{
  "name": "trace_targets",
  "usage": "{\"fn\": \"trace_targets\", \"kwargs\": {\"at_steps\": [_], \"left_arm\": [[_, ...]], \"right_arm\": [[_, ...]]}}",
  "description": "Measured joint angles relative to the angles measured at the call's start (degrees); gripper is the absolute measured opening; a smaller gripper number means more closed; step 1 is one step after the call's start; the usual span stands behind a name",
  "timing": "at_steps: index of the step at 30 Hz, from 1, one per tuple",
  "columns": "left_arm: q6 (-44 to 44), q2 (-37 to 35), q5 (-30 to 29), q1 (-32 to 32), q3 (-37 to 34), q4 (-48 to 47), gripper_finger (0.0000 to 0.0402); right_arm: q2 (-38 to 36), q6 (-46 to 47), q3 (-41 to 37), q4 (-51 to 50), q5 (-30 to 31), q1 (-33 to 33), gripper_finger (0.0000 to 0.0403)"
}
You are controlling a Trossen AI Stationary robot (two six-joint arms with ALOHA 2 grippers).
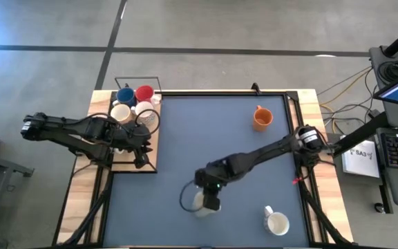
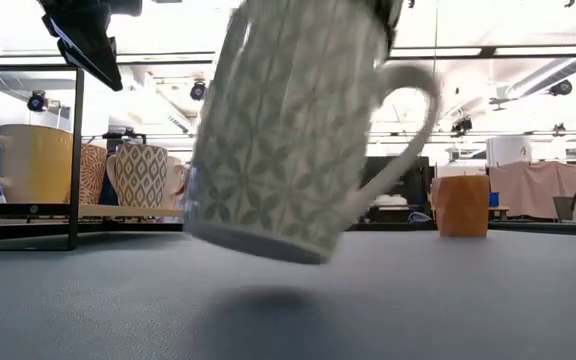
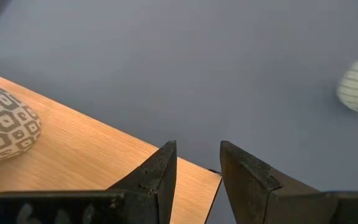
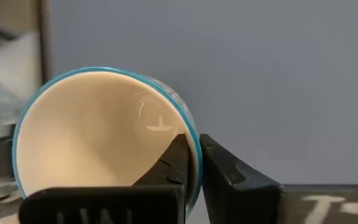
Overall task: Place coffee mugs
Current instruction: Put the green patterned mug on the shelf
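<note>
My right gripper [image 1: 211, 200] is shut on a pale patterned mug [image 2: 288, 140] with a teal rim, held over the near middle of the grey mat. An orange mug [image 1: 262, 118] stands on the mat's far right. A white mug [image 1: 276, 223] stands at the near right. Blue [image 1: 124, 97], red [image 1: 144, 93] and cream mugs [image 1: 121, 113] stand together on a wooden board [image 1: 126, 162] at the left. My left gripper [image 3: 197, 149] is open over that board's near right corner and touches nothing. My right gripper pinches the patterned mug's wall at the rim [image 4: 191, 149], with one finger [image 4: 176, 162] inside the mug and the other [image 4: 219, 165] outside. The fingers come from above. The mug hangs tilted, lifted clear of the mat, with its handle [image 2: 413, 110] pointing away from the board.
A thin black wire frame [image 1: 137, 81] stands around the board's far end. A raised black rim [image 1: 292, 117] borders the mat. Bare mat lies between the held mug and the board, and in the mat's middle. Cables and a laptop sit off the table's right.
</note>
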Motion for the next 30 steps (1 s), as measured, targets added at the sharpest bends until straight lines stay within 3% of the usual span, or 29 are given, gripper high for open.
{"fn": "trace_targets", "kwargs": {"at_steps": [9, 20, 26, 30], "left_arm": [[1.11, 0.00, 0.00, 0.00, 0.00, 0.52, 0.0105], [4.08, 0.02, 0.00, 0.00, 0.00, 4.22, 0.0105], [6.35, 0.91, 0.00, -0.02, 0.00, 5.56, 0.0105], [8.02, 2.58, -0.01, -0.01, 0.00, 7.03, 0.0105]], "right_arm": [[-0.04, -11.33, 2.85, -7.92, 10.21, -10.07, 0.0013], [-0.04, -17.59, 2.85, -6.53, 12.40, -21.89, 0.0013], [-0.04, -18.33, 2.85, -6.16, 12.05, -24.38, 0.0016], [-0.06, -19.07, 2.85, -5.73, 12.05, -24.94, 0.0039]]}}
